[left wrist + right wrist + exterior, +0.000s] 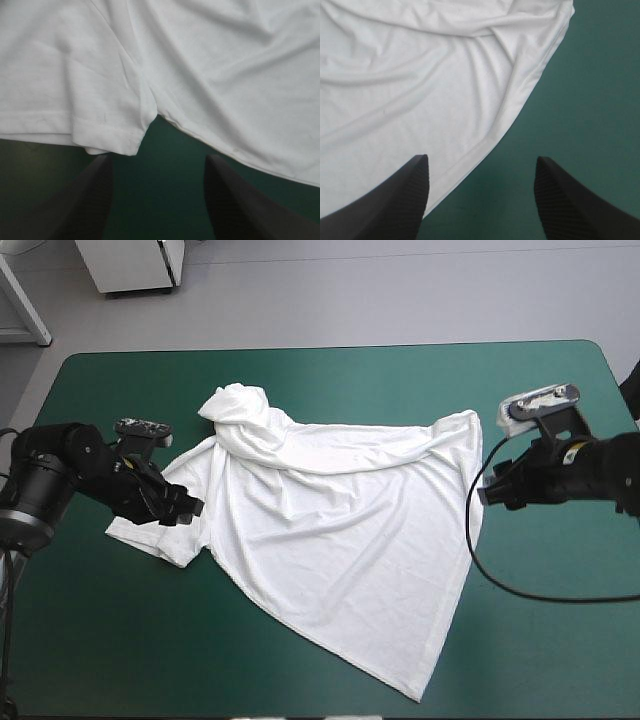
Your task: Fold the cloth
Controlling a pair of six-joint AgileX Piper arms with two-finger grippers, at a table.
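Note:
The white T-shirt [330, 520] lies mostly spread on the teal-green cover, its far-left part bunched into a lump, a long corner reaching toward the front edge. My left gripper [183, 508] hovers open at the shirt's left sleeve. In the left wrist view the sleeve hem [107, 140] lies just ahead of the open left gripper [157, 162], with bare cover between the fingers. My right gripper [487, 492] is open at the shirt's right edge. In the right wrist view the shirt's hem [485, 150] runs just ahead of the right gripper [481, 165], partly hidden by one finger [415, 185].
Bare teal-green cover [560, 640] surrounds the shirt at the front left, front right and along the far edge. A black cable hangs in a loop from the right arm.

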